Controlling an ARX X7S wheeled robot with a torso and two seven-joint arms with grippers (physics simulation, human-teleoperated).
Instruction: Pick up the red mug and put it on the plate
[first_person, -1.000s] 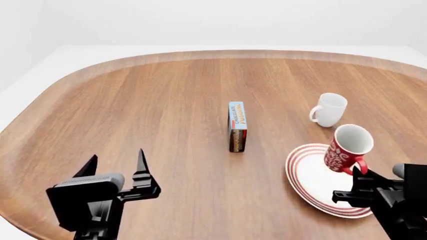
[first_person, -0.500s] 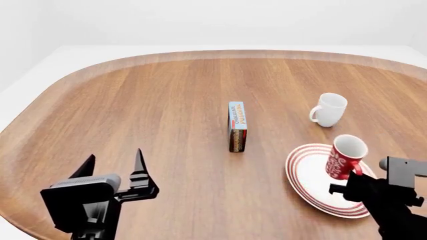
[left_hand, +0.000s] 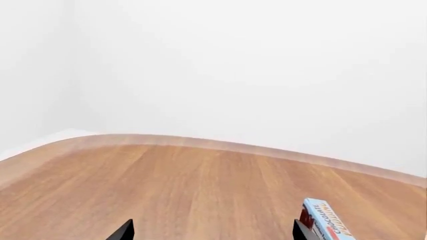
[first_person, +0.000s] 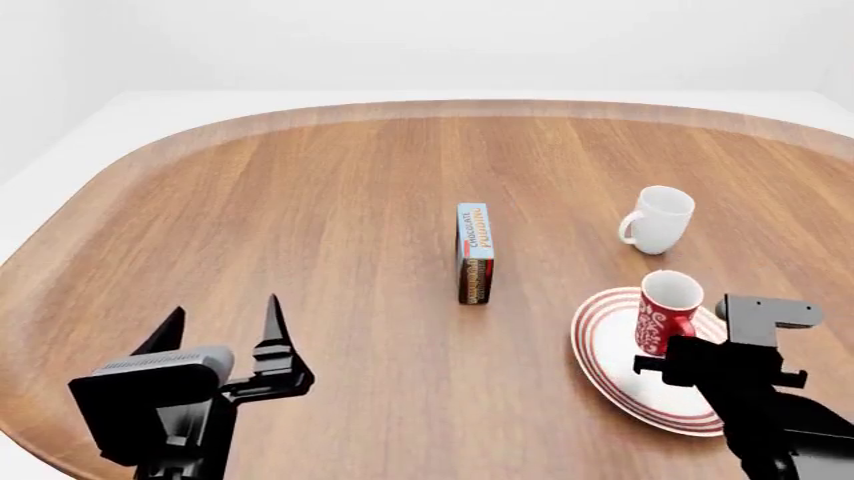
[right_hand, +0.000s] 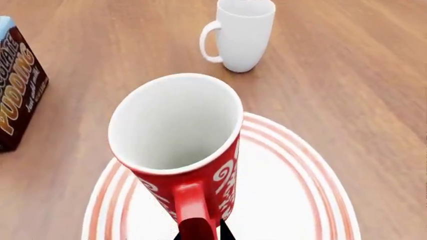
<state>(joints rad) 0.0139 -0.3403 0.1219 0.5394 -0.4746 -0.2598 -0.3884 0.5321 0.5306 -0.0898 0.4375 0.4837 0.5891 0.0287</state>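
Note:
The red mug (first_person: 663, 312) with white pattern stands upright over the white plate with red rings (first_person: 601, 350) at the table's right front. My right gripper (first_person: 678, 362) is shut on the mug's red handle. In the right wrist view the mug (right_hand: 181, 150) is seen from above, white inside, with the handle between my right gripper's (right_hand: 200, 234) jaws and the plate (right_hand: 293, 200) beneath. I cannot tell whether the mug's base touches the plate. My left gripper (first_person: 220, 335) is open and empty at the front left, well away from both; its fingertips (left_hand: 123, 231) show in the left wrist view.
A plain white mug (first_person: 657, 220) stands behind the plate, also in the right wrist view (right_hand: 241, 32). A chocolate pudding box (first_person: 474, 252) stands on edge mid-table, left of the plate; it shows in the left wrist view (left_hand: 327, 222) and right wrist view (right_hand: 19, 85).
My right gripper has moved left and lowered the red mug from tilted over the plate's right part to upright over the plate. The left arm has barely moved.

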